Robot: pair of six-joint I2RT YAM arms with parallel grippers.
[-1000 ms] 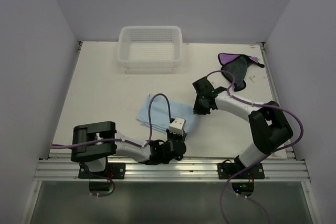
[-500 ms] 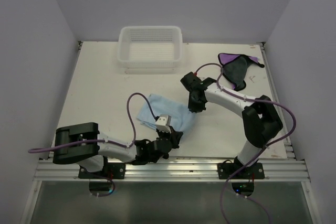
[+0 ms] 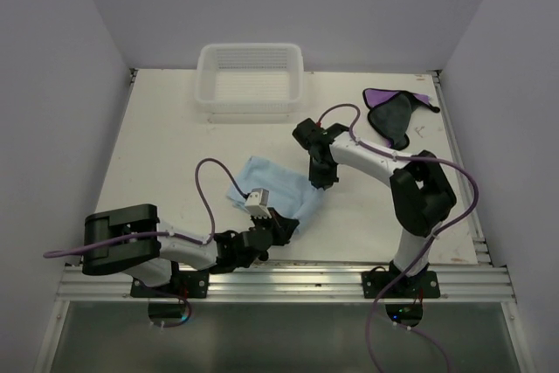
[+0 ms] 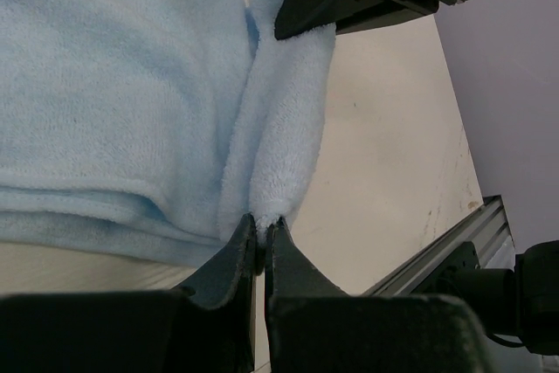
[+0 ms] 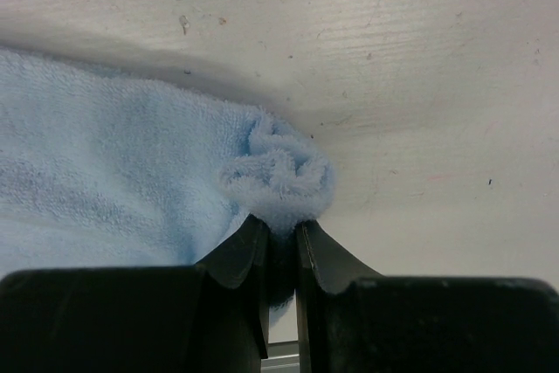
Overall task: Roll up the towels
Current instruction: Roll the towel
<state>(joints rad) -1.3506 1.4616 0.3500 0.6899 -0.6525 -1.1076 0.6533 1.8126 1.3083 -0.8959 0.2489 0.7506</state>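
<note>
The light blue towel [image 3: 272,188] lies midway on the counter [image 3: 166,163], its right edge rolled. My left fingers [image 4: 229,268] are clamped on the roll's near end, my right fingers [image 5: 240,259] on its far end; the purple towel [image 3: 391,116] lies far right. If my 2 grips turn unevenly, I judge the roll could twist loose or slip out.
</note>
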